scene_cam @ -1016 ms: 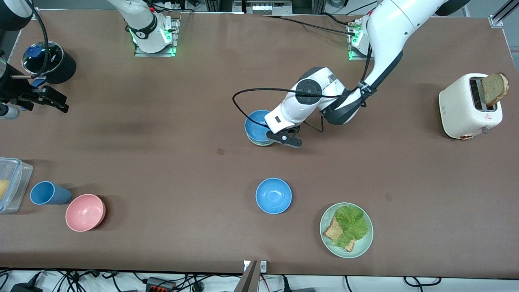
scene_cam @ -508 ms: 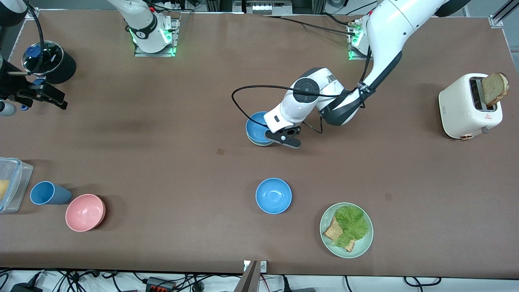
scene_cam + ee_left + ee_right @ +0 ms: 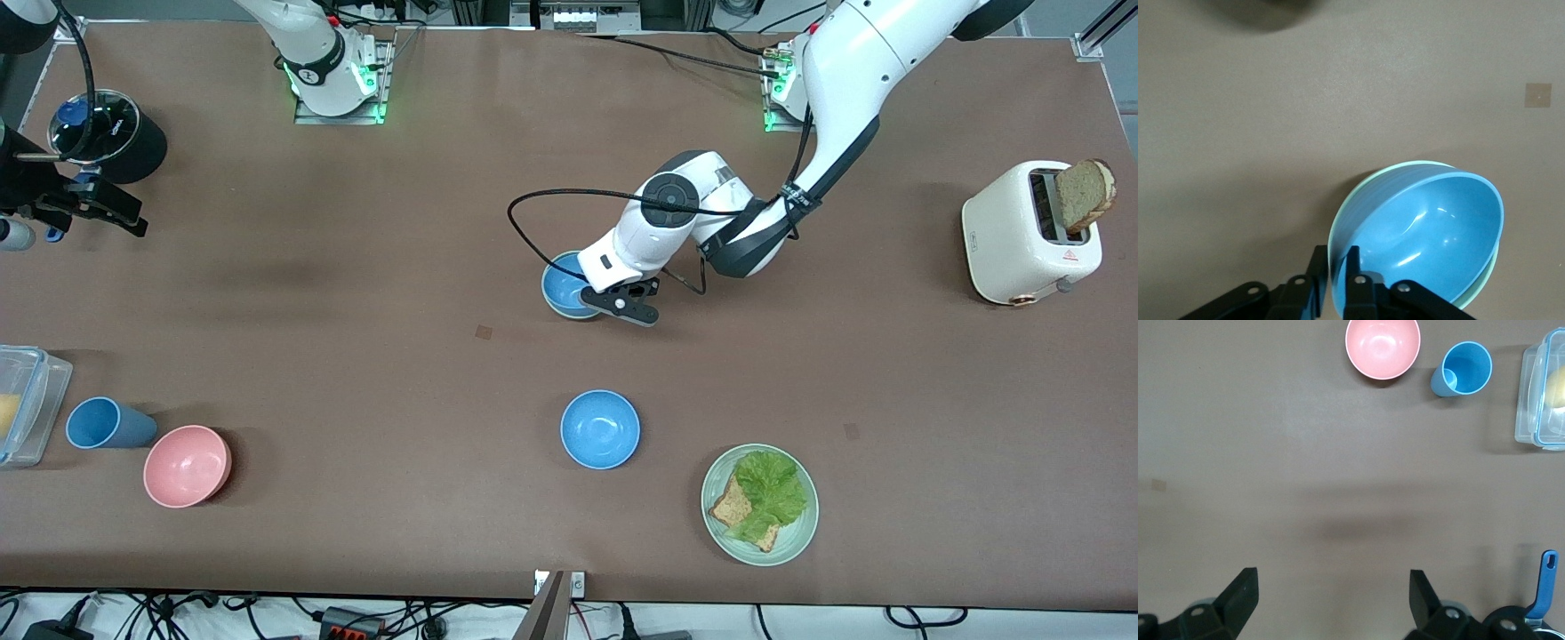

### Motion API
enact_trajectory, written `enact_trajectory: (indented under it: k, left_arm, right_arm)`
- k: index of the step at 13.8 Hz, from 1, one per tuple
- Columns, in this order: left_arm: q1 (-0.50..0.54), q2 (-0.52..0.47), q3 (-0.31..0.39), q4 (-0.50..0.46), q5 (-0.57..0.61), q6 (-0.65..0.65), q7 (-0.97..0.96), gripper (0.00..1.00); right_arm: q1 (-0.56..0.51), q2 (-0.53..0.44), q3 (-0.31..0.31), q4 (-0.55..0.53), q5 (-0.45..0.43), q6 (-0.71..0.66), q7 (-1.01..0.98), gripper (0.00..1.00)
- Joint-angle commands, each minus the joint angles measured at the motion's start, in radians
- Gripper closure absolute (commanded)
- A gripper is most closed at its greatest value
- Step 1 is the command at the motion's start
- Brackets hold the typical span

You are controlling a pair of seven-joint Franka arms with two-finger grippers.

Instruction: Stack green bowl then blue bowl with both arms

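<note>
A small round mid-blue bowl (image 3: 1431, 233) sits nested inside the small pale sage-green bowl (image 3: 1348, 220) near the middle of the brown table (image 3: 356, 267), so the stacking looks essentially done. The left arm's black two-finger gripper (image 3: 1333, 277) is letting go of the rim of the blue bowl, its jaws opening around the wall; what seems left is to open further and lift clear. The right arm's gripper (image 3: 1331, 593) waits with jaws spread wide over the right arm's end of the table. A second, look-alike blue bowl (image 3: 600, 429) stands alone, nearer the front camera.
</note>
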Motion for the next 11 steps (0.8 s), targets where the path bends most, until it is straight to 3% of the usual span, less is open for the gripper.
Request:
enact_trajectory:
  k: [1,4,6,8,9,10,11]
  left_arm:
    - [0.011,-0.006,-0.004,0.028,0.014,-0.019,-0.020,0.65]
    - [0.092,-0.026,-0.053,0.064,0.007,-0.102,-0.017,0.63]
    - [0.142,-0.026,-0.105,0.142,0.007,-0.227,-0.015,0.61]
    - [0.157,-0.025,-0.108,0.237,0.006,-0.348,0.011,0.55]
    - [0.159,-0.025,-0.108,0.268,0.006,-0.389,0.032,0.50]
    - [0.162,-0.023,-0.108,0.299,0.006,-0.418,0.051,0.36]
    - [0.178,-0.023,-0.108,0.314,-0.002,-0.433,0.065,0.12]
  right_arm:
    - [-0.006,-0.021,0.016,-0.014,0.008,0.017,-0.026,0.00]
    - [-0.014,-0.021,0.007,-0.014,0.017,0.035,-0.026,0.00]
    - [-0.012,-0.021,0.008,-0.016,0.011,0.038,-0.026,0.00]
    - [-0.012,-0.022,0.008,-0.016,0.012,0.032,-0.026,0.00]
    - [-0.012,-0.021,0.008,-0.017,0.015,0.031,-0.026,0.00]
    - [-0.012,-0.022,0.008,-0.019,0.018,0.026,-0.026,0.00]
    - [-0.012,-0.022,0.008,-0.020,0.018,0.026,-0.026,0.00]
